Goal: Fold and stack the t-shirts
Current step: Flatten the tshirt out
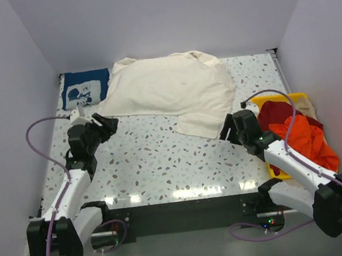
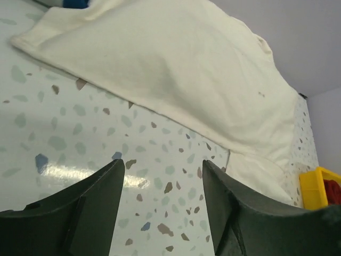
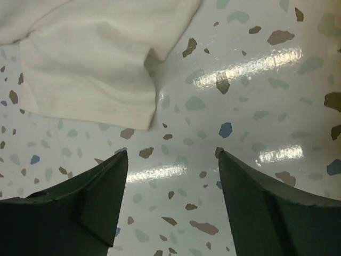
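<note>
Top external shows both my claws spread wide and holding nothing, the left claw [image 1: 105,123] hovering higher than the right claw [image 1: 226,127] over the speckled bench [image 1: 162,160]. The cream shirt [image 1: 172,90] lies just ahead of both. Its long axis runs across the bench from beyond my left claw to beyond my right, sagging nearer on the right, where a sleeve-like flap ends just in front of that claw. I judge the neck to be at the far right end, though the bunched cloth there leaves me unsure. Its left end touches the navy shirt [image 1: 85,88], far-left of my left claw, so a careless drag could pull that one askew. The cloth is rumpled and doubled in places. If I pinch only the top layer the fold will come out crooked. The orange-red shirt [image 1: 303,140] sits heaped in the yellow bin [image 1: 261,100] just right of my right claw, whose elbow could snag it.
</note>
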Tool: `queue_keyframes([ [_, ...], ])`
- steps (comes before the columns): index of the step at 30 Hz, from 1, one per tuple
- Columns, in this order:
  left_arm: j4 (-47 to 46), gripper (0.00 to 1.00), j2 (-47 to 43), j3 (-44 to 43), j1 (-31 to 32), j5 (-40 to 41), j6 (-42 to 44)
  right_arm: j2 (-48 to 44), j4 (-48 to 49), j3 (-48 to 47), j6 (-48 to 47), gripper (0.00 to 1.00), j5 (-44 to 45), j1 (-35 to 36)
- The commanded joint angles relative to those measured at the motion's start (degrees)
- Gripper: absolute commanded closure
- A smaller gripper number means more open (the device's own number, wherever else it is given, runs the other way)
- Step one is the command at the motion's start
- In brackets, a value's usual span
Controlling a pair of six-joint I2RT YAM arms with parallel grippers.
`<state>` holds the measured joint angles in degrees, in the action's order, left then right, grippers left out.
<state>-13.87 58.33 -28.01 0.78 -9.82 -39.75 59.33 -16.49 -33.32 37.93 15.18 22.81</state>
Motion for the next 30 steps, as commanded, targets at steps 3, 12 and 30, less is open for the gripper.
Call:
queue_keyframes([
  [3, 8.32, 0.33, -9.72, 5.06, 0.02, 12.62, -2.96, -3.45, 2.78, -2.27, 2.06, 0.25, -1.56, -0.13],
  [12, 4.38, 0.39, 5.11, -1.68, 0.02, 19.4, -6.31, 9.48, 3.57, -9.65, 1.09, 0.25, 0.38, -0.13],
  [30, 21.5, 0.46, 43.88, -36.75, -0.25, 34.61, -7.63, 13.62, 1.99, -12.55, -0.76, 0.25, 1.7, -2.5],
])
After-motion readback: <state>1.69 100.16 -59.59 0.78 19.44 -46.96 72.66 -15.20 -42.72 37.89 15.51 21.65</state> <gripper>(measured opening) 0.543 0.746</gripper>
